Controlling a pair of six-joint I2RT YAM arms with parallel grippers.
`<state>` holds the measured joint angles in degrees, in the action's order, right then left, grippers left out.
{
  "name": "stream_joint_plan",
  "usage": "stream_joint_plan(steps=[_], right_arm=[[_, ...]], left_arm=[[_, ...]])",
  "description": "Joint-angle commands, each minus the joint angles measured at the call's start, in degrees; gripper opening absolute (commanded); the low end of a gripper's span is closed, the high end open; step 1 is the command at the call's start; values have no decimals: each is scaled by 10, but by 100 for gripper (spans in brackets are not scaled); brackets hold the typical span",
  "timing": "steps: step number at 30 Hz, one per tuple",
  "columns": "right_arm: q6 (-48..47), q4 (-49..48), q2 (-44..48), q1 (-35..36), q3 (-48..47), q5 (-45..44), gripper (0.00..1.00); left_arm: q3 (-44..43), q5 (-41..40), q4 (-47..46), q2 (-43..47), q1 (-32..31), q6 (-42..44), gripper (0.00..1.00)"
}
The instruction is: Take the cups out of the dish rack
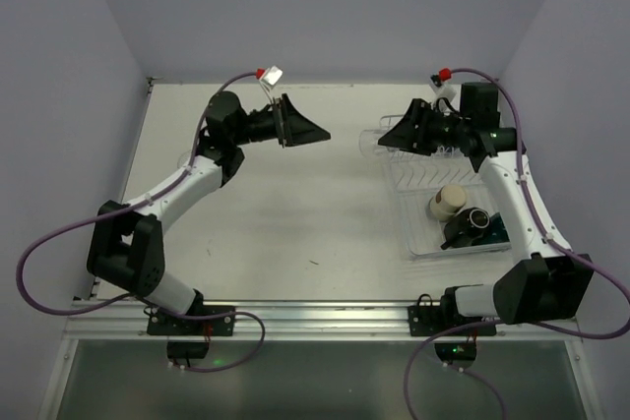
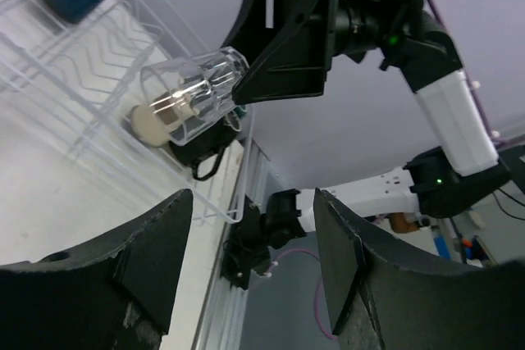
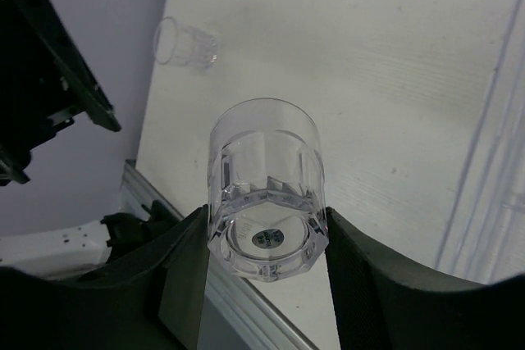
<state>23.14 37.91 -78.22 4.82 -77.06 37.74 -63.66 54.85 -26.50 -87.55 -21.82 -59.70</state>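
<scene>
Your left arm [image 1: 182, 184] and right arm [image 1: 512, 194] share white links and black joints. A purple cable [image 1: 234, 79] trails back from each wrist, past a red connector [image 1: 261, 73]. The fingers [image 2: 139, 268] are broad matte-black wedges.

**Overhead view.** The light you see is even and diffuse. The pale tabletop [image 1: 295, 223] is bright without glare, and the arms cast hardly any shadow on it. The walls take a lavender cast. The clear tumbler [image 1: 368, 143] almost disappears against the bright surface.

**Left wrist view.** The left hand [image 2: 253, 198] fills the bottom edge as two dark, underexposed, slightly soft masses. A small bright highlight sits on the tumbler's wall. The white wires of the dish rack [image 2: 74, 47] wash out against the tabletop.

**Right wrist view.** The tumbler is in sharp focus. The right hand [image 3: 264, 217] is nearly black on either side of it. A second clear cup [image 3: 184, 41], farther off, shows only as a faint outline.
</scene>
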Motion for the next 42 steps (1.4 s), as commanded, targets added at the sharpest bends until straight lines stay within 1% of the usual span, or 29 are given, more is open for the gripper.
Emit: stream_joint_plan(steps=[1,3,4,5,7,15,26,28,29,30,31,32,33,34,35,36,37,38,39,40,41,42], right_arm=[[52,-111,30,1,35,158,0],[81,-143,39,3,55,183,0],[89,-173,42,3,60,204,0],[109,-188,43,5,67,210,0],[125,-229,47,11,80,227,0],[169,-278,55,26,90,245,0],[180,-289,47,73,86,227,0],[180,-294,45,78,87,226,0],[183,-294,44,80,88,225,0],[183,-295,44,81,87,224,0],[184,-293,44,82,87,223,2],[179,-289,44,81,82,220,13],[170,-258,44,82,77,214,23],[159,-235,46,82,70,203,35],[127,-211,47,81,50,168,54],[107,-176,47,81,37,142,59],[89,-104,47,81,23,115,64],[58,-70,46,81,-3,40,71],[42,4,44,80,-18,-7,74],[32,41,41,81,-30,-54,78],[18,73,36,81,-48,-106,80],[13,104,34,81,-52,-200,80]], left_arm=[[24,26,-168,-5,-18,-100,63],[45,7,-193,-4,-26,-136,62],[52,1,-220,-4,-29,-150,61],[63,-4,-234,-4,-32,-175,61],[69,-16,-271,-10,-46,-197,60],[70,-42,-272,-13,-70,-216,59],[55,-69,-271,-12,-88,-226,59],[53,-72,-272,-9,-90,-225,51],[51,-72,-271,-5,-91,-225,42],[50,-67,-262,-4,-91,-224,10],[46,-64,-248,-2,-91,-220,0],[42,-62,-227,4,-91,-199,0],[37,-62,-167,7,-89,-181,0],[30,-65,-134,13,-88,-159,0],[28,-70,-99,28,-86,-114,0],[23,-78,-30,34,-80,-91,0],[18,-81,-2,40,-75,-70,0],[17,-85,28,53,-71,-34,0],[13,-96,98,56,-61,-13,0],[-1,-104,137,59,-57,12,0],[-11,-114,183,62,-51,70,0],[-22,-142,267,61,-49,98,0]])
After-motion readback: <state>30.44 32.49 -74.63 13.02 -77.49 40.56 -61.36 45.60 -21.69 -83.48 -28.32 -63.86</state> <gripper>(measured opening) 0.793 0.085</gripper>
